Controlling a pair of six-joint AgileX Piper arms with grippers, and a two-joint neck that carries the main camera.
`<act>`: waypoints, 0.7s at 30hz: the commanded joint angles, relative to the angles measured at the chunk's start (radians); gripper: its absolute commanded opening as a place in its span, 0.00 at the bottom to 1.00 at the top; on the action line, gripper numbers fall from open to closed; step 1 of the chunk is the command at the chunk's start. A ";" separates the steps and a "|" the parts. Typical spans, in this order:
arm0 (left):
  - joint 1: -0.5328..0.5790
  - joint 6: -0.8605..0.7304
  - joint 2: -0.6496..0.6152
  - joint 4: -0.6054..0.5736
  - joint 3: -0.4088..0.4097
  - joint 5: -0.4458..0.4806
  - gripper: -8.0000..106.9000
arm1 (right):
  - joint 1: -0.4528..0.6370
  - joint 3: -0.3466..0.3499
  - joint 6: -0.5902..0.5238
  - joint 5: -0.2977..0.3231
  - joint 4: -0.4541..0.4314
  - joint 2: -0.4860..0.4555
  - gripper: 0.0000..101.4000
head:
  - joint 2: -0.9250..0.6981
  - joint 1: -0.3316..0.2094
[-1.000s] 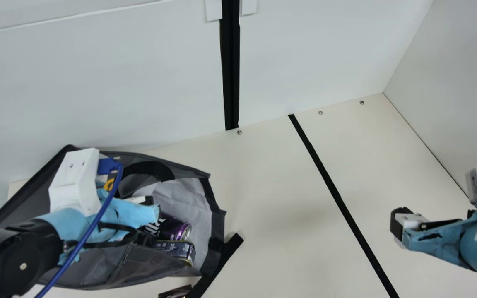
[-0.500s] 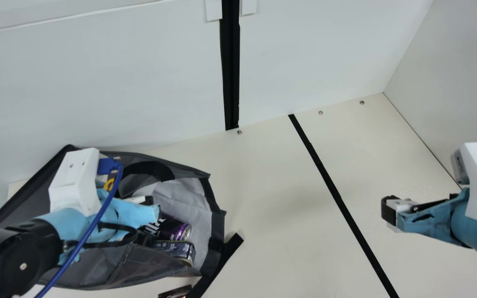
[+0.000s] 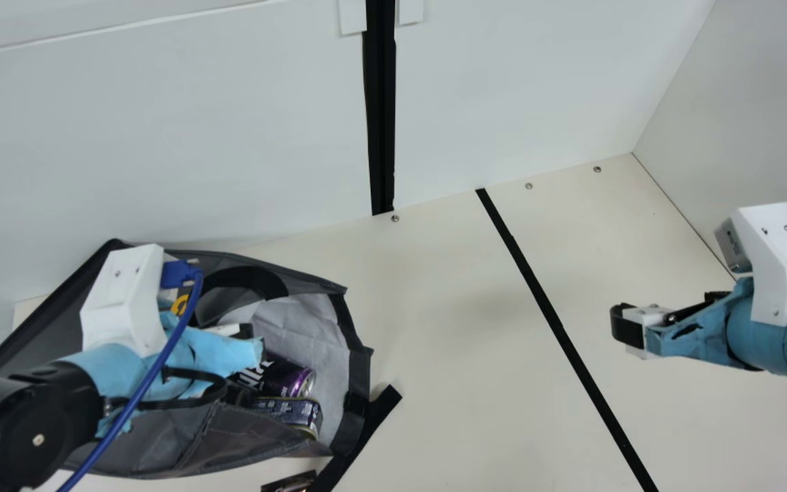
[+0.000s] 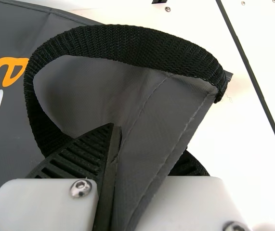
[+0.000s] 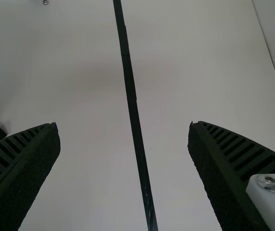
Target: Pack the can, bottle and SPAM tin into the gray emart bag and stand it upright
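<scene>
In the main view the gray bag (image 3: 182, 437) lies at the left on its side, its mouth facing right. A purple-black can (image 3: 291, 379) and a second dark tin (image 3: 294, 413) rest inside the mouth. My left gripper (image 3: 246, 342) is over the opening; in the left wrist view that left gripper (image 4: 118, 163) is shut on the gray bag's fabric (image 4: 161, 125), beside the looped black handle (image 4: 137, 45). Over the table's right part is my right gripper (image 3: 622, 328); in the right wrist view the right gripper (image 5: 125, 139) stands open with nothing between its fingers.
A black strap (image 3: 380, 410) sticks out beside the bag's mouth, and a dark glossy object (image 3: 289, 483) lies at the bottom edge. A black tape line (image 3: 557, 321) crosses the table. White walls (image 3: 161, 137) stand behind and at the right (image 3: 762, 102).
My right arm has moved left and toward the back wall. The left arm, the bag and the things in it look the same.
</scene>
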State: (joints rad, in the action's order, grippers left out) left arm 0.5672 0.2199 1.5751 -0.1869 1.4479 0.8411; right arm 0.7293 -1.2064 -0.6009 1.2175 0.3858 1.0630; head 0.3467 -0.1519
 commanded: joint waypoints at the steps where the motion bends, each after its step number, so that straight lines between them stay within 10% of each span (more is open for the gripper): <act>1: 0.000 0.000 0.000 0.000 0.000 0.000 0.00 | 0.001 -0.001 -0.023 0.003 0.023 0.010 0.94 | 0.002 -0.023; 21: 0.000 0.000 0.000 0.000 0.000 0.000 0.00 | -0.067 0.107 -0.201 -0.093 0.194 0.118 0.94 | 0.002 -0.023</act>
State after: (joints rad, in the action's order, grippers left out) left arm 0.5672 0.2199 1.5751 -0.1869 1.4479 0.8411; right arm 0.6650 -1.1046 -0.7940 1.1271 0.5717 1.1778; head 0.3482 -0.1519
